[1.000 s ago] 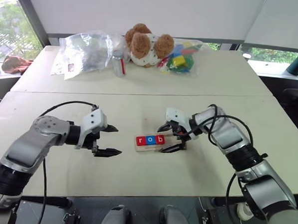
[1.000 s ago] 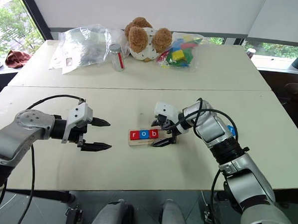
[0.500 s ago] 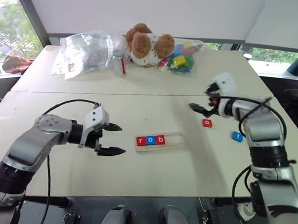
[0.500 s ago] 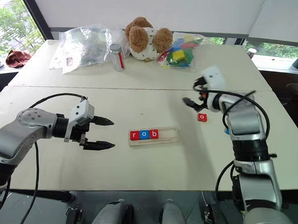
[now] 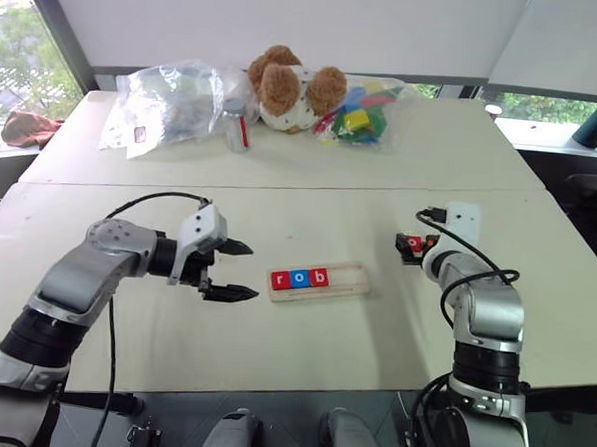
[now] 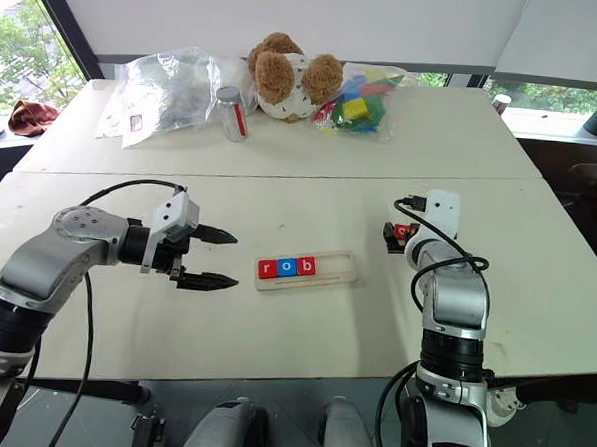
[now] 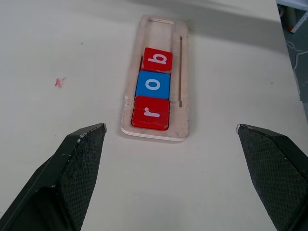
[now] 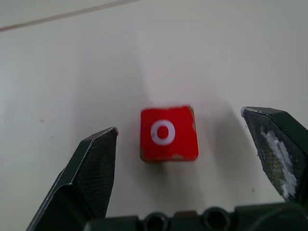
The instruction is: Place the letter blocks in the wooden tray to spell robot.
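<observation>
Left eye view: long pale-wood tray [image 5: 319, 283] with rounded ends flat on the cream desk [image 5: 272, 352], holding three flat square letter tiles, red r [image 5: 281, 280], blue o [image 5: 300, 279], red b [image 5: 319, 278], packed at its left end, right part of the groove bare. Left gripper [image 5: 238, 270] just left of the tray, black fingers spread wide, grasping nothing. Right gripper [image 5: 413, 247] well to the right of the tray, low over a red tile. Far beyond the tray, along the back of a second desk: clear crumpled plastic bag [image 5: 170, 102], brown teddy bear [image 5: 286, 88], bag of multicoloured toy blocks [image 5: 362, 115].

Right eye view: same layout, small clear jar [image 6: 229, 113] with a red label standing beside the teddy bear.

Left wrist view: tray lengthwise ahead, r tile nearest, then o, then b; both black fingers [image 7: 72, 168] wide apart, flanking the tray's near end without touching it.

Right wrist view: single red square tile with a white o [image 8: 168, 133] lying on the desk between the spread fingers [image 8: 91, 168], apart from both, not gripped.
</observation>
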Controlling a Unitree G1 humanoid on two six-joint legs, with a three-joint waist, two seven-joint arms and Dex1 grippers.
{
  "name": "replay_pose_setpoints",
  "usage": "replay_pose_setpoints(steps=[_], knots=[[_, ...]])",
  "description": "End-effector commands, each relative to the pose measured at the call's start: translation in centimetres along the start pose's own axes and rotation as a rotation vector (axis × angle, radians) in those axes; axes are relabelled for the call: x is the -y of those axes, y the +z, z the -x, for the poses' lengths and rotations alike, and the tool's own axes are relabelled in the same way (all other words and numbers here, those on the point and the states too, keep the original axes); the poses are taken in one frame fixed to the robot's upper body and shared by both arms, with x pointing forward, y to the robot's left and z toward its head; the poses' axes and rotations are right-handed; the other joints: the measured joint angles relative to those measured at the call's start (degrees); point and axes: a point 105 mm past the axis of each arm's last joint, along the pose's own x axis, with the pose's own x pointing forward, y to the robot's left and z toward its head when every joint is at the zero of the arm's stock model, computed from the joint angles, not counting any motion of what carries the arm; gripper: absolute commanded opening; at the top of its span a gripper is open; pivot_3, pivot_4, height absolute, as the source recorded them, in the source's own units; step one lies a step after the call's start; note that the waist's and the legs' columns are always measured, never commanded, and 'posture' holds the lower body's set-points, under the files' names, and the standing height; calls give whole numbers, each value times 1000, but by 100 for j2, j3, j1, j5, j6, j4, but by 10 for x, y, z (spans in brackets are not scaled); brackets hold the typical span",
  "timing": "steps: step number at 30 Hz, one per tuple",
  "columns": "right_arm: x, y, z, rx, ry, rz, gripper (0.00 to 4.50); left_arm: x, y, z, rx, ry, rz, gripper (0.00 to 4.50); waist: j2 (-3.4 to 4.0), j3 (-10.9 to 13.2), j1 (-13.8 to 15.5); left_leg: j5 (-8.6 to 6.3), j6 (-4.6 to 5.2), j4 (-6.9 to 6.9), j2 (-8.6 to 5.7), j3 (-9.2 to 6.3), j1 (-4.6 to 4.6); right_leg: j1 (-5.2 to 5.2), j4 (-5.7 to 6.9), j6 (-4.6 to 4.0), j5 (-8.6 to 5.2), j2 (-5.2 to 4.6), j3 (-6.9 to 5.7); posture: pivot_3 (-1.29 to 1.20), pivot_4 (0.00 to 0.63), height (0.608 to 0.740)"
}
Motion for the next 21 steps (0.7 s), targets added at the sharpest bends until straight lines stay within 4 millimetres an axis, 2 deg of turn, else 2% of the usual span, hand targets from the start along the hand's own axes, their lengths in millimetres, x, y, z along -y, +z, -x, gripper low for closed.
replay_pose_setpoints(steps=[1,3,4,5,7,8,11,13,16,19,21], knots=[[-3,4,-3,29,14,-7,4204,2,8,2,12,-1,-46,4500,-2,-1,-6,0,1,1,0,0,1,0,5,0,0,0,0,0,150,740],[-5,4,-4,32,24,1,3616,3,7,2,10,3,-42,4500,-2,-1,-9,-8,14,1,0,1,4,2,8,0,0,0,1,0,150,740],[-6,5,-5,34,28,3,3057,3,6,2,10,5,-41,4500,-2,-2,-8,-11,20,1,0,1,6,2,12,0,0,0,1,0,150,740],[-6,5,-5,36,30,5,2695,3,6,2,9,7,-39,4500,-2,-2,-8,-13,23,2,0,1,7,2,14,0,0,-1,2,0,150,740],[-7,6,-4,36,33,6,1540,3,6,3,9,8,-37,4500,-2,-2,6,-13,23,2,0,-2,9,3,17,0,0,-1,1,0,150,740],[-7,6,-4,36,33,7,1155,3,6,3,9,9,-36,4500,-2,-1,7,-12,23,2,0,-3,9,4,17,0,0,0,0,0,150,740],[-7,9,0,44,28,-5,1170,3,5,2,9,6,-34,4500,-2,-1,6,-12,23,3,0,-2,10,5,17,0,0,0,1,0,150,740],[-2,12,11,56,1,-1,1170,4,5,1,10,-5,-36,4500,-2,-1,12,-12,23,2,0,-5,10,4,19,0,0,0,0,0,150,740],[4,9,41,64,-54,-7,1170,7,7,-1,13,-32,-40,4500,-2,-2,38,-12,22,0,1,-13,5,-1,23,0,0,-1,-3,0,150,740],[0,-7,70,24,-87,-20,1170,7,7,-3,10,-51,-46,4500,-2,-2,30,-11,20,0,0,-13,-6,-11,24,0,0,-1,-3,0,150,740],[-5,-15,82,-2,-104,-57,1170,5,8,-4,12,-57,-48,4500,-2,-2,10,-13,24,2,0,-11,-5,-10,24,0,-1,0,-2,0,150,740]])
